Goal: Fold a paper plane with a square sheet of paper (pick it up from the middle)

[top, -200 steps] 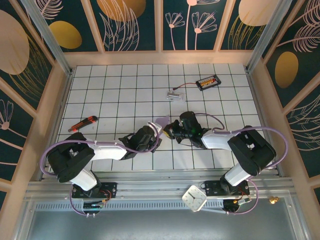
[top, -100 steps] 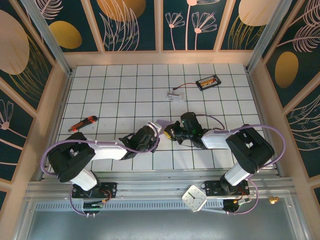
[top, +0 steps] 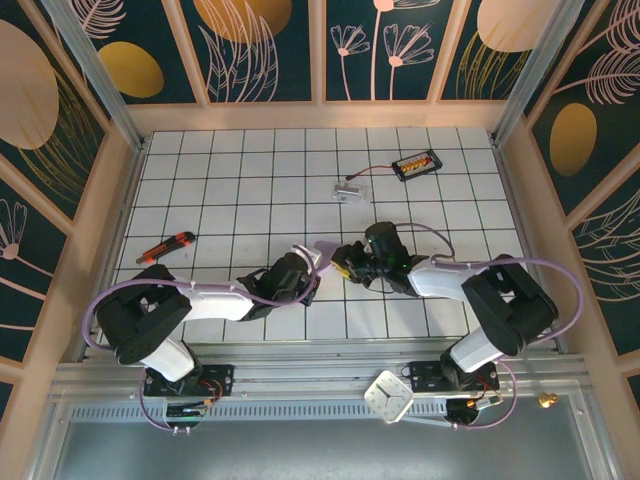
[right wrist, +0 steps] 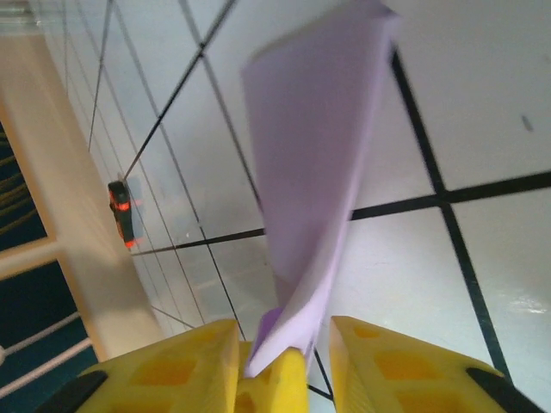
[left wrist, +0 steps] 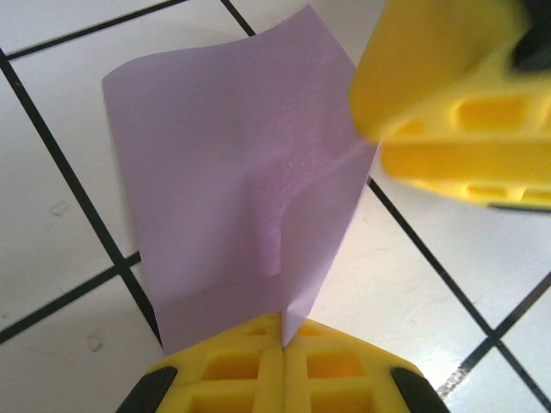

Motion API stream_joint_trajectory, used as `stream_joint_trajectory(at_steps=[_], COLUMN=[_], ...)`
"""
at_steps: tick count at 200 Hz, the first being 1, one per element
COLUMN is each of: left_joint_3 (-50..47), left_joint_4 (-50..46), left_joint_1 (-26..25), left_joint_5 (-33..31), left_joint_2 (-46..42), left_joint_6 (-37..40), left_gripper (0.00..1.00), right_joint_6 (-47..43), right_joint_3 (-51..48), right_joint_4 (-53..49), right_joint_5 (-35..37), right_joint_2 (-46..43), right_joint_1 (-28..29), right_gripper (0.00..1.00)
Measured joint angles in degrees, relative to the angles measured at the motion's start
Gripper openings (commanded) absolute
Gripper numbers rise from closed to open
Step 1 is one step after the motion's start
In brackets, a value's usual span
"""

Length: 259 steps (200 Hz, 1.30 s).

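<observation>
The square sheet of paper [left wrist: 232, 181], lavender and folded into a narrow shape, stands on edge above the white tiles; in the top view it is a small purple flap [top: 326, 245] where both arms meet. My left gripper [left wrist: 282, 340] is shut on its lower fold, yellow pads pressed together. My right gripper [right wrist: 284, 344] is open, its jaws apart on either side of the paper [right wrist: 314, 181], with a gap showing beside it. One right finger [left wrist: 448, 112] shows blurred beside the sheet's upper right corner. No finished paper plane is visible.
A red and black box cutter [top: 166, 247] lies at the left, also seen as the cutter [right wrist: 121, 213] by the wooden wall. A clear plastic piece with a wire [top: 347, 188] and a black battery holder [top: 415, 164] lie farther back. A white clock [top: 388, 395] sits on the near rail.
My left gripper has closed on the paper while my right gripper has opened off it. The right arm has shifted slightly to the right.
</observation>
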Motion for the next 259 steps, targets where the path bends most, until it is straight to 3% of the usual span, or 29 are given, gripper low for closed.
stream_joint_trajectory(at_steps=[42,100,180,259], left_joint_3=[-3.1,-9.7,-13.3,-13.8], left_joint_4=[5.3,16.3,25.6,29.8], left_joint_1=[0.0,1.8,6.1,7.6], left_joint_5=[3.6,9.2,17.0,22.8], left_joint_2=[-0.1,-0.1,0.1,4.5], left_joint_6=[-7.0,-19.0,-30.3,-36.8], left_gripper=[0.0,0.0,0.0,0.0], right_joint_6=[-13.9,-27.5,-33.2,-35.1], right_joint_3=[1.7,1.7,1.0,1.1], right_joint_4=[-5.1,-7.3,-2.8,0.7], right_joint_5=[5.5,12.2,12.2,9.8], right_joint_2=[-7.6,-8.7,-2.1,3.2], right_joint_1=[0.7,7.0,9.2,10.2], right_gripper=[0.37,0.25,0.12,0.08])
